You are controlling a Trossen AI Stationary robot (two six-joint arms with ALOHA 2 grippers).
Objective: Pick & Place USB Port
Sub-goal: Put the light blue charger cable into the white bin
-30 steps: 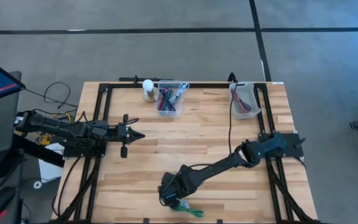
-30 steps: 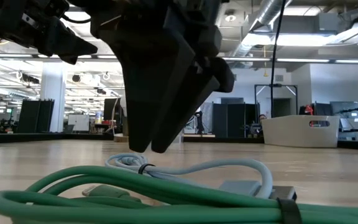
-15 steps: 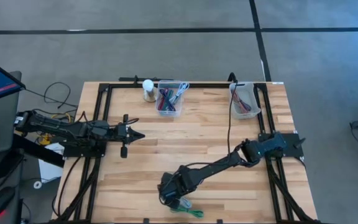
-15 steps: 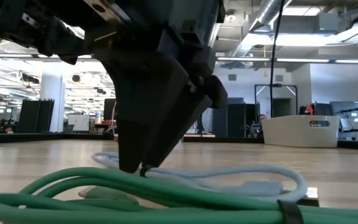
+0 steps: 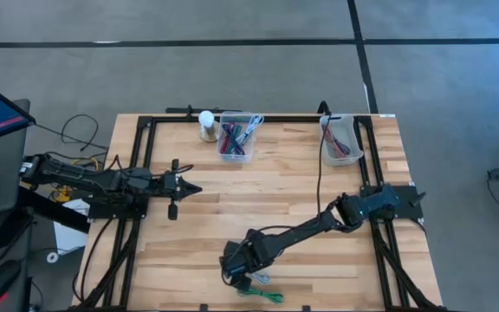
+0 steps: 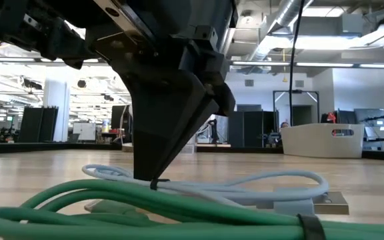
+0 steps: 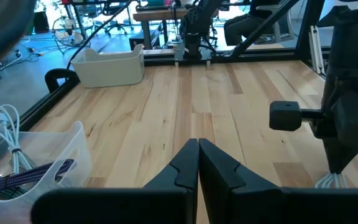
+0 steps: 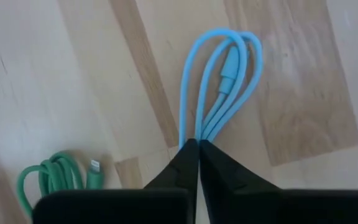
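At the bottom centre of the high view, the right gripper [image 5: 239,270] is seen low over the wooden table [image 5: 293,186], its fingers pinched tightly together on a bundled light-blue cable [image 8: 219,84]. In the right wrist view the loops of that cable fan out from between the closed fingertips [image 8: 188,155] and lie against the boards; in the low view the same pale cable [image 6: 245,187] is shown resting on the table beneath the dark gripper body. A coiled green cable [image 5: 262,295] lies just beside it, nearer the bottom edge of the high view, and appears in the foreground of the low view. The left gripper [image 5: 191,188] is held at the left of the high view, well apart from both cables, with its fingers pressed together and nothing between them, as the left wrist view shows. At the upper centre of the high view a clear bin [image 5: 236,136] is filled with a tangle of coloured cables. At the upper right a second clear bin [image 5: 340,139] holds a few cables. A small white object [image 5: 206,124] stands just beside the first bin.
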